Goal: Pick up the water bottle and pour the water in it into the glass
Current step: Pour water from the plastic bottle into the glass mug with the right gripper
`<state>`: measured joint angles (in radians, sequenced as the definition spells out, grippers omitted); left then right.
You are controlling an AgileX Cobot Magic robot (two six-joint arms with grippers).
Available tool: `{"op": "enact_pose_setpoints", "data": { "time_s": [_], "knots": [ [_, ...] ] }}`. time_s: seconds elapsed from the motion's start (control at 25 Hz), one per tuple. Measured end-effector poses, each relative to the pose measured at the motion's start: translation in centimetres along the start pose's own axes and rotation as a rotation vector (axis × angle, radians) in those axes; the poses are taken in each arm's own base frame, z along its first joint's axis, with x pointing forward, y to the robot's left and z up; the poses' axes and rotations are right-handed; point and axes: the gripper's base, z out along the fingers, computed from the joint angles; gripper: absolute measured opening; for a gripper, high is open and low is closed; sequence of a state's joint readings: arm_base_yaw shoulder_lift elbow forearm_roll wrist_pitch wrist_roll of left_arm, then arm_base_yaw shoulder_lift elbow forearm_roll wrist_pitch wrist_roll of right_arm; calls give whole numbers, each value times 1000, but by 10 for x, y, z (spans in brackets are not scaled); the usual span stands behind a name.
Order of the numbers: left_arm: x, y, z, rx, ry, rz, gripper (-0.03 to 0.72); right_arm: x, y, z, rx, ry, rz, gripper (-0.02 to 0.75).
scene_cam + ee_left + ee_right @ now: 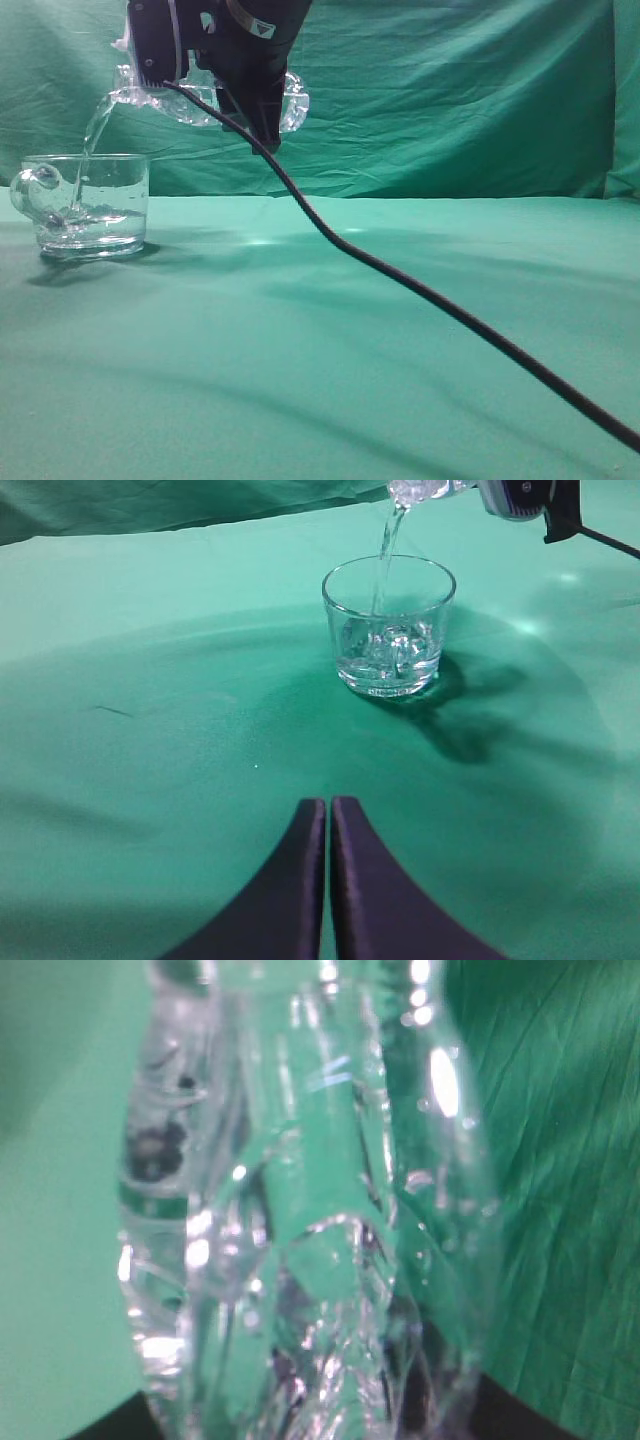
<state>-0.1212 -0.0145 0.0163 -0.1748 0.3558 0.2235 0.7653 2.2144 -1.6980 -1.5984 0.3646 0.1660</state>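
Your right gripper (225, 60) is up at eleven o'clock in the exterior view, clamped around the water bottle (290, 100), which lies tipped nearly level with its neck toward nine o'clock and its base poking out toward three o'clock of the gripper body. From the neck, the water (92, 135) falls in a thin stream into the glass (95, 205), which stands upright on the green cloth (350, 360) at nine o'clock of that view, directly below the bottle mouth, its loop handle turned toward nine o'clock. The glass holds a shallow pool, churned where the stream lands. A black cable (400, 280) runs from the gripper down toward five o'clock across the cloth. In your right wrist view the bottle's ribbed clear body (300, 1210) fills nearly the whole picture, so you see the hold only as dark gripper parts at the bottom edge. Your left gripper (328, 880) sits at six o'clock of its own view with its two dark fingers pressed together, holding nothing, well apart from the glass (390, 640) at one o'clock, where the stream (385, 550) enters from twelve o'clock.
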Motion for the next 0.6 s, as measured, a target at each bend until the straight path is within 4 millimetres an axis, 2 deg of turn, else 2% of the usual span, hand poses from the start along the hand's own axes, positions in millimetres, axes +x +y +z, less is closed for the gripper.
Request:
{"op": "enact_pose_setpoints", "data": {
  "time_s": [0.44,0.6],
  "knots": [
    [0,0,0,0,0,0,0,0,0,0,1,4,9,279],
    [0,0,0,0,0,0,0,0,0,0,-4,4,197,279]
  ]
}}
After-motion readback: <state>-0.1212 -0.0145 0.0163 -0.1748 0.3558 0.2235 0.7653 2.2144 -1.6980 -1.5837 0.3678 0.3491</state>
